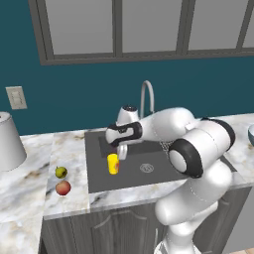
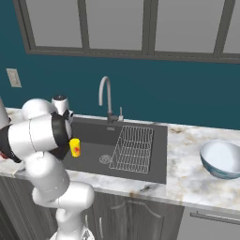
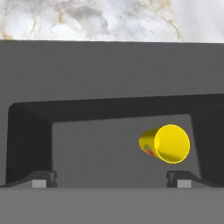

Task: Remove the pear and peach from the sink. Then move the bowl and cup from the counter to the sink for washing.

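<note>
- Hanging over the sink (image 1: 149,173), the gripper (image 3: 111,178) has its jaws spread wide with nothing between them.
- The cup (image 3: 165,144) stands on the sink floor below, apart from both fingertips and nearer one of them in the hand view.
- The pear (image 1: 61,172) and peach (image 1: 63,188) sit on the counter (image 1: 30,208).
- The bowl (image 2: 221,158) rests on the counter across the sink.

Arm (image 1: 198,149): glossy white rounded shells showing, dark bands ringing the joints
Claw (image 3: 111,177): small dark tips showing
</note>
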Robot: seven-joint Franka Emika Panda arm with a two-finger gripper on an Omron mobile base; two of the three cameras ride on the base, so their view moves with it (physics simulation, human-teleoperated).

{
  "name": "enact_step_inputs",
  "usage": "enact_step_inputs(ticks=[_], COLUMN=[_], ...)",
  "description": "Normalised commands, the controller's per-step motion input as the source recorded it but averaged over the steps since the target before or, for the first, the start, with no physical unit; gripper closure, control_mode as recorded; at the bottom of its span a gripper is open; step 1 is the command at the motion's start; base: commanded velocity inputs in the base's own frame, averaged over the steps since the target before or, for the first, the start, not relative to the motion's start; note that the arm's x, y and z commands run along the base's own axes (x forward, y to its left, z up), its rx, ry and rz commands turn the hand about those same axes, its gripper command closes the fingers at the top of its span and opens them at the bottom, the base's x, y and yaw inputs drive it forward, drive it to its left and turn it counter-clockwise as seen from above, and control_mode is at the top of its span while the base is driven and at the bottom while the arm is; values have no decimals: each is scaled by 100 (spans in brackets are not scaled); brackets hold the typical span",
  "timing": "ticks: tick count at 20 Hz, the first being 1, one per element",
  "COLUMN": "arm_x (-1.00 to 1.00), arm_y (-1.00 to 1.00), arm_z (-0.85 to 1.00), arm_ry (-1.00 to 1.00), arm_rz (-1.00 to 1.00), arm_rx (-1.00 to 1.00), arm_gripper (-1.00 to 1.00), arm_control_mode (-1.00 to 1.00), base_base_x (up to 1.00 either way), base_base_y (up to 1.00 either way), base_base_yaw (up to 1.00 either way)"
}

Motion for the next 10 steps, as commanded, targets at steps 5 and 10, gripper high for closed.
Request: enact_step_inputs(ticks=[5,10], arm_x=[-20,-17], arm_y=[-6,-1], arm_z=[31,31], arm_ry=[1,2], arm_rz=[0,0], arm_rx=[0,0], arm_gripper=[-100,-100], arm_control_mode=[-100,-100], base_base_x=[0,0], base_base_y=[0,0], base_base_yaw=[0,0])
